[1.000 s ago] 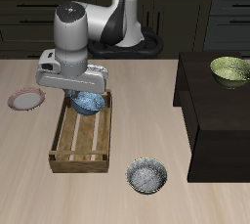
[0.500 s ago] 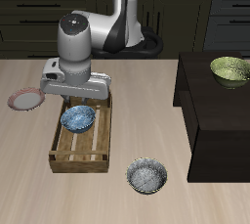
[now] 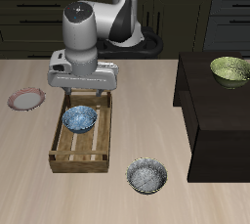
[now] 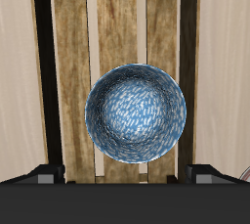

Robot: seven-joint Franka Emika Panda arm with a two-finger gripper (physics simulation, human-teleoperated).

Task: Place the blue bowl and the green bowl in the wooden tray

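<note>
Inside the wooden tray (image 3: 82,133) sat the blue bowl (image 3: 79,119), where we wanted it; our fingers (image 3: 83,93) hung above, spread apart and empty, the green bowl (image 3: 230,69) waiting beyond the tray.

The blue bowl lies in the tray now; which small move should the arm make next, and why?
Probably lift the end effector clear and start toward the green bowl. The blue bowl already rests in the wooden tray, while the green one sits on the dark counter.

Even, bright overhead light; no visible shadows under objects; exterior view perhaps slightly coarse.
</note>
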